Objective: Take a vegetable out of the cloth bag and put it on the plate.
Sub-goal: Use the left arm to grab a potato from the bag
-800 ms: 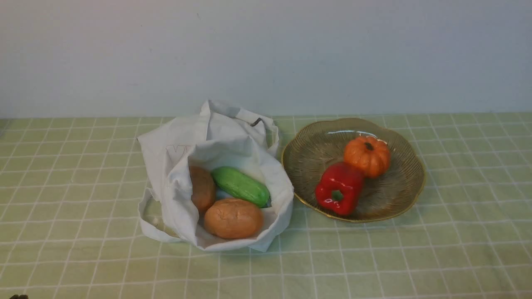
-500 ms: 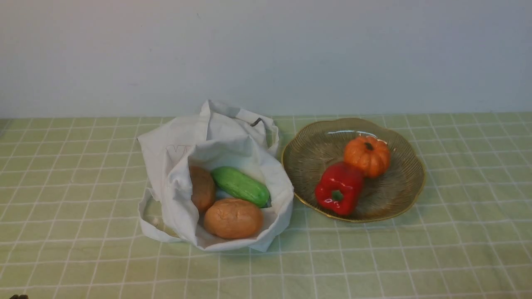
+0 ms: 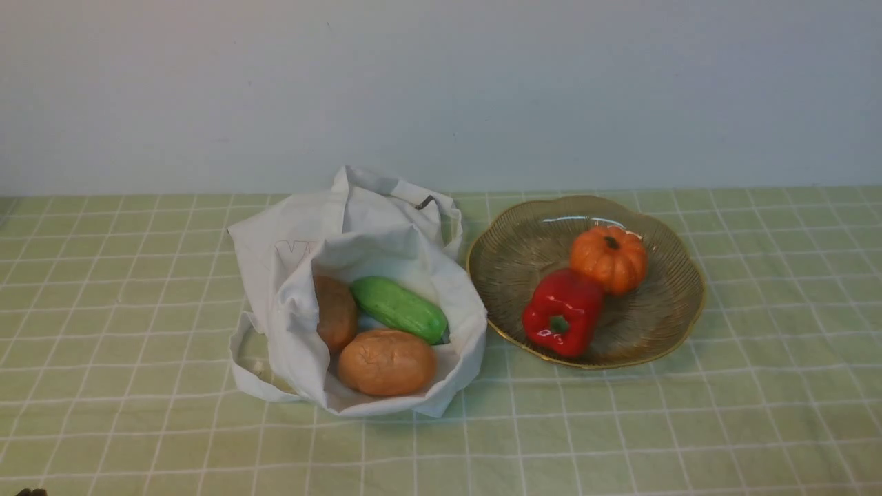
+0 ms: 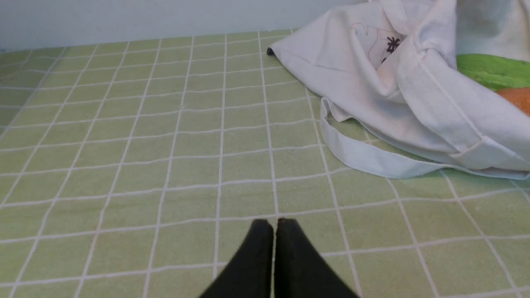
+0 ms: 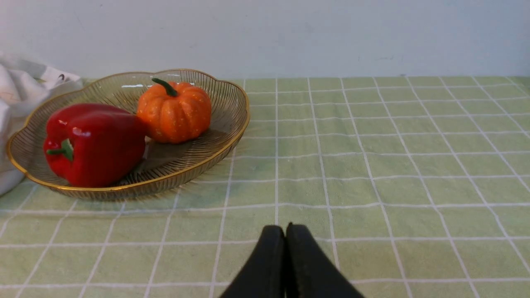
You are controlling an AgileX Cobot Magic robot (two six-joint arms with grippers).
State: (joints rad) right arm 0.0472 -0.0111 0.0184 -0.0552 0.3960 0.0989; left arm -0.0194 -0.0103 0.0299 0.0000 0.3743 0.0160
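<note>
The white cloth bag (image 3: 303,255) lies open at the table's middle left. In its mouth lies the light tan potato (image 3: 386,362), nearest me, with a darker brown potato (image 3: 335,311) and a green cucumber (image 3: 400,308) behind it. The amber-gold plate (image 3: 517,255) sits right of the bag and holds a red pepper (image 3: 561,313) and an orange pumpkin (image 3: 608,258). My left gripper (image 4: 274,223) is shut and empty over bare cloth, short of the bag (image 4: 364,82). My right gripper (image 5: 285,228) is shut and empty, short of the plate (image 5: 215,136).
A green checked tablecloth (image 3: 758,413) covers the table. A pale wall (image 3: 441,89) rises behind it. The bag's loop handle (image 4: 364,157) lies flat on the cloth towards my left gripper.
</note>
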